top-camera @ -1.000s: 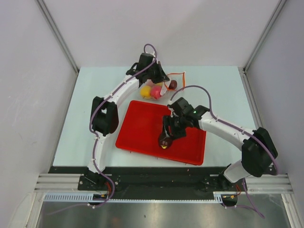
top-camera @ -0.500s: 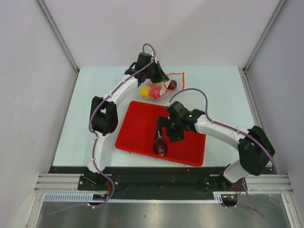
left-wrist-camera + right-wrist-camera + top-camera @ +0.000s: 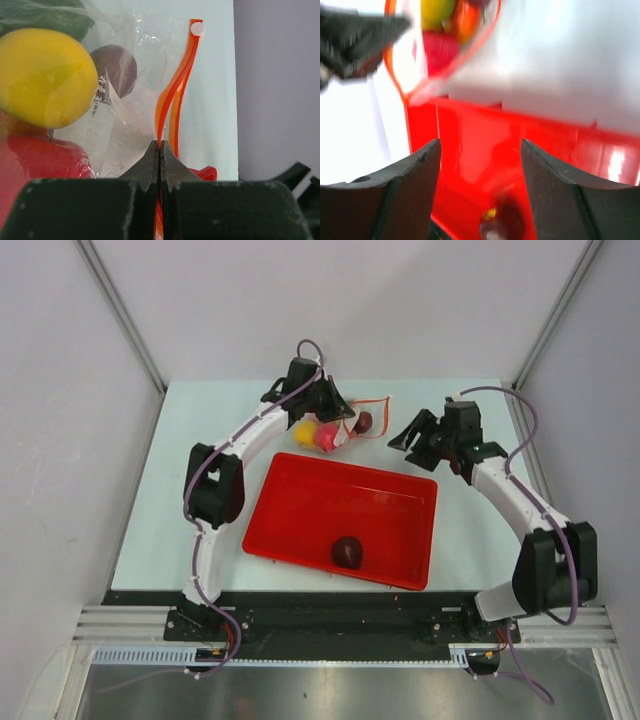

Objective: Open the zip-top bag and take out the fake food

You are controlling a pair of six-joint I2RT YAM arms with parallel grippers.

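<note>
The zip-top bag (image 3: 338, 428) lies on the table behind the red tray (image 3: 300, 502), its mouth open. My left gripper (image 3: 338, 408) is shut on the bag's orange zip strip (image 3: 172, 95). Inside it the left wrist view shows a yellow fruit (image 3: 45, 75), a dark maroon one (image 3: 116, 67), a red one (image 3: 45, 155) and a green one (image 3: 47, 15). Another dark maroon fruit (image 3: 347, 551) lies in the tray, also blurred in the right wrist view (image 3: 502, 222). My right gripper (image 3: 405, 438) is open and empty, right of the bag, above the tray's far edge (image 3: 480, 150).
The red tray fills the table's middle, with its far right corner (image 3: 432, 480) under my right arm. Grey walls enclose the table on three sides. The bag's open mouth (image 3: 445, 55) faces my right gripper.
My right gripper let go of the dark maroon fruit in the tray's near part, then rose and swung to the far right beside the bag. The left gripper kept its hold.
</note>
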